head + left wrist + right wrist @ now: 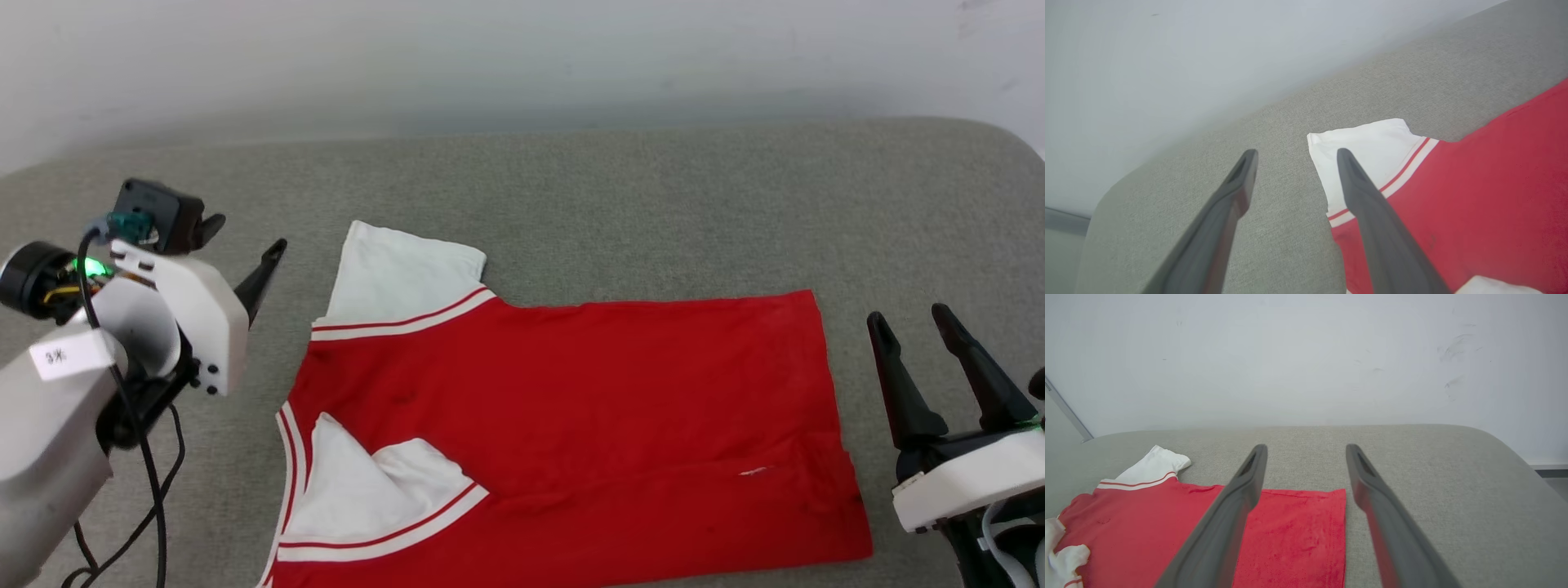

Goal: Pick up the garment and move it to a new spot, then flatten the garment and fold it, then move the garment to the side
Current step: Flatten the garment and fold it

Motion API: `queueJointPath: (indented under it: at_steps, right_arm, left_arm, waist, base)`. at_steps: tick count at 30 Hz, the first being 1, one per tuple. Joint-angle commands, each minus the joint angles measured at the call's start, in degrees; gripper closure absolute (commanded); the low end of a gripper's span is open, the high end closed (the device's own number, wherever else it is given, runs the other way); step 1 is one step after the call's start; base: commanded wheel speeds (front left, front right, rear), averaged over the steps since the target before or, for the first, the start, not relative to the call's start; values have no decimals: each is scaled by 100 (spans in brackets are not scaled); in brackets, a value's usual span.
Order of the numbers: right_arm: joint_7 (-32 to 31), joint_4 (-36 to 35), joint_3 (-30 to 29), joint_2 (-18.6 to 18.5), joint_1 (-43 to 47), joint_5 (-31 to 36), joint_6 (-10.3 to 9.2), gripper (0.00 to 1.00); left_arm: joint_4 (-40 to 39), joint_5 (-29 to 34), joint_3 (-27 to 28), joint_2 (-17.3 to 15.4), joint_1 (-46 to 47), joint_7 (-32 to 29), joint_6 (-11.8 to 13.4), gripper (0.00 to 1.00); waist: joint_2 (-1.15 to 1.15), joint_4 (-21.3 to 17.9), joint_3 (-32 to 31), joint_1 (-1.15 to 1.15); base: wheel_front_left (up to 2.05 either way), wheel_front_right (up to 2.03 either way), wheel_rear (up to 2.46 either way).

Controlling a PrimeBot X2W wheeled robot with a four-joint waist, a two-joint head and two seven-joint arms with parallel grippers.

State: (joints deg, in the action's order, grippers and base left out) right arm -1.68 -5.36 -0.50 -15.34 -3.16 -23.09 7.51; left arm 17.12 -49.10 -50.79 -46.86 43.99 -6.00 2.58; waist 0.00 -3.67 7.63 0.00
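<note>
Head view puts my left gripper (245,237) at nine o'clock of the garment (571,425), right gripper (908,314) at three, both splayed and empty; right wrist view adds a dark baseboard strip (1551,472).

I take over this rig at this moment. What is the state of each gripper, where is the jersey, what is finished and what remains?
left gripper: open, empty, beside the sleeve end of the jersey, not touching it.
right gripper: open, empty, beside the hem end.
red jersey: lies flat on the grey padded surface. The far white sleeve lies out and the near white sleeve is turned in over the body.
Done: placed and flattened, it seems; a fold may be begun.
Left: finish folding, then move it aside.
</note>
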Motion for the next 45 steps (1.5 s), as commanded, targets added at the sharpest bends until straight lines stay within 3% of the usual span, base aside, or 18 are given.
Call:
queueJointPath:
  at_steps: [1,7,12,22,36,37,38,39,45]
  right_arm:
    - [59,-107,-33,132,-37,53,-5,0]
    - [69,-421,50,415,-88,275,-5,0]
    - [62,-556,134,492,-244,320,-5,0]
    - [112,-615,221,531,-526,347,-5,0]
    - [117,-573,255,321,-834,332,-5,0]
    - [112,-568,258,313,-844,320,-5,0]
    - [112,-568,258,313,-844,320,-5,0]
    - [100,-567,261,305,-856,306,-5,0]
    - [-42,-635,152,82,-997,219,-5,0]
  left_arm:
    - [115,3,33,85,184,-66,-68,0]
    - [740,-349,204,330,940,-646,-374,0]
    - [1097,-514,29,352,1563,-1769,-636,0]
    - [1511,-599,-239,306,2453,-3581,-647,0]
    - [1914,-622,-607,469,2280,-4171,-765,0]
    - [1934,-597,-642,479,2253,-4150,-768,84]
    - [1934,-597,-642,479,2253,-4150,-768,84]
    - [1958,-630,-646,497,2228,-4128,-792,100]
    - [2053,-665,-450,617,2380,-3630,-805,100]
  waist:
    - [0,-209,251,0]
    - [0,-542,762,0]
    - [0,-770,1171,0]
    - [0,-981,1867,0]
    - [0,-944,2262,0]
    - [0,-943,2269,0]
    - [0,-943,2269,0]
    - [0,-942,2272,0]
    - [0,-851,2133,0]
  base:
    - [0,0,0]
    - [0,0,0]
    - [0,0,0]
    - [0,0,0]
    - [0,0,0]
    - [0,0,0]
    - [0,0,0]
    - [0,0,0]
    - [0,0,0]
